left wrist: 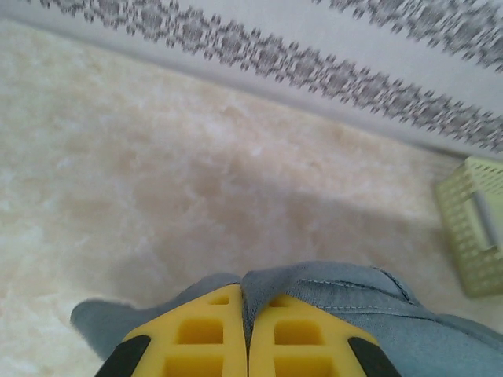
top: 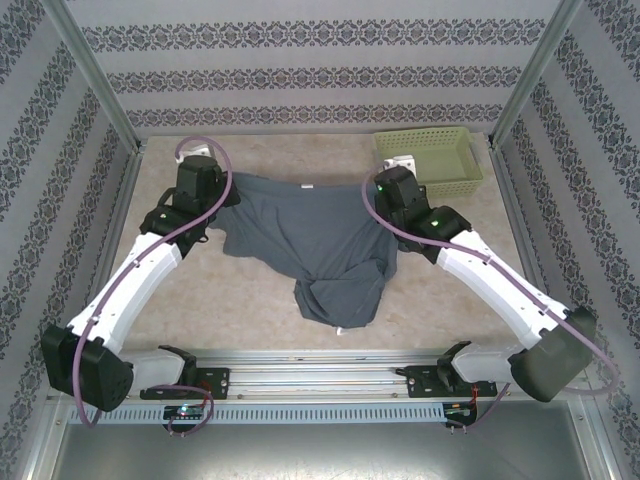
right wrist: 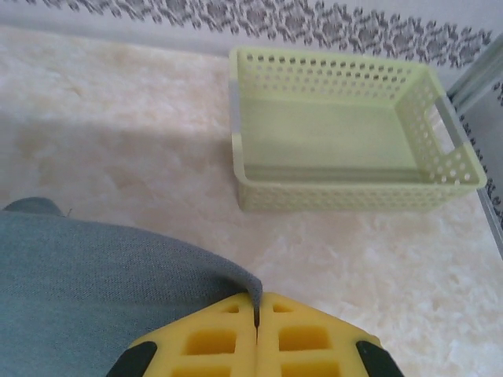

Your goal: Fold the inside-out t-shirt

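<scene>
I've the left gripper (left wrist: 246,305) and right gripper (right wrist: 257,305) each clamped on a far shirt (top: 310,235) corner, to stretch it flat.

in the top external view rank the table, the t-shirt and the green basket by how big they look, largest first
1. table
2. t-shirt, spread over the table's middle
3. green basket, clearly smaller than the shirt; it sits farther from the camera, but not by enough to change the order
</scene>
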